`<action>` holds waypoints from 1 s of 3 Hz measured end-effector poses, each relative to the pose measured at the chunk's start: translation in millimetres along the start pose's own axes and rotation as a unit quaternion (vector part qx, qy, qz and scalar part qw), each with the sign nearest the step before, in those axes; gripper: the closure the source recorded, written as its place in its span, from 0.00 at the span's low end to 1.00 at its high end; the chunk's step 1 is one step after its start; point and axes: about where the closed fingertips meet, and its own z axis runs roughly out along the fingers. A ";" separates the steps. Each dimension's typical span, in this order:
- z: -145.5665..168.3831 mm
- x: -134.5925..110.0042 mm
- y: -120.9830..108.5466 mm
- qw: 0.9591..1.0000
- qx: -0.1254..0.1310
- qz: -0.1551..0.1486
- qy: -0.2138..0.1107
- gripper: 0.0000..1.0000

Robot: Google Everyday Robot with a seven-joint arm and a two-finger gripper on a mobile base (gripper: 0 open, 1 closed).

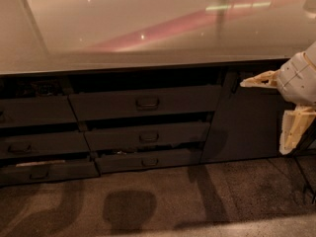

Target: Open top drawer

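Dark grey and widest of its stack, the top drawer [108, 105] sits at the centre of the frame just under the edge of the desk [148, 58], its small loop handle [147, 102] in the middle of the front. A black gap runs above the front, which appears to stand a little forward of the two narrower drawers [118, 138] beneath it. A second column of drawers [37, 111] lies to the left, the lowest of them with a pale strip [39, 163] along its top edge. To the right stands a tall dark cabinet door [247, 132]. The robot's cream end effector [264, 116] hangs in front of that door, well apart from the handle, its fingers spread wide and holding nothing: one finger [259, 80] points left toward the drawers, the other points down. A pink streak of reflected light crosses the glossy desk top, and shadows fall on the speckled carpet [163, 206] below.
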 end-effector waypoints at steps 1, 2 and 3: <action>21.8 18.6 12.4 0.998 0.041 -0.019 0.036 0.00; 26.0 23.8 -0.6 0.996 0.071 -0.018 0.042 0.00; 26.0 23.9 -0.6 0.996 0.071 -0.018 0.042 0.00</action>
